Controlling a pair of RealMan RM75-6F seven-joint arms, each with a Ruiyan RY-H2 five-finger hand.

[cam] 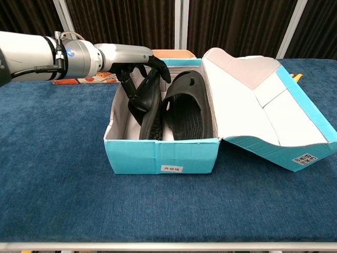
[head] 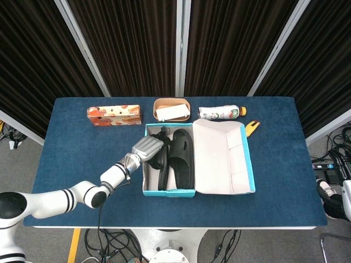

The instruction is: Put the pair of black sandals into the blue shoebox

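Blue shoebox (cam: 160,158) sits mid-tabletop (head: 71,159) with lid open, both black sandals (cam: 184,108) inside, the left one tipped on edge. Left hand (cam: 138,66) reaches in, fingers grasping that tilted sandal (cam: 149,105).

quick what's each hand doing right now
Left hand: over the blue shoebox, fingers on the tilted left sandal; a firm grip cannot be told.
Right hand: still, off the table at the right edge.
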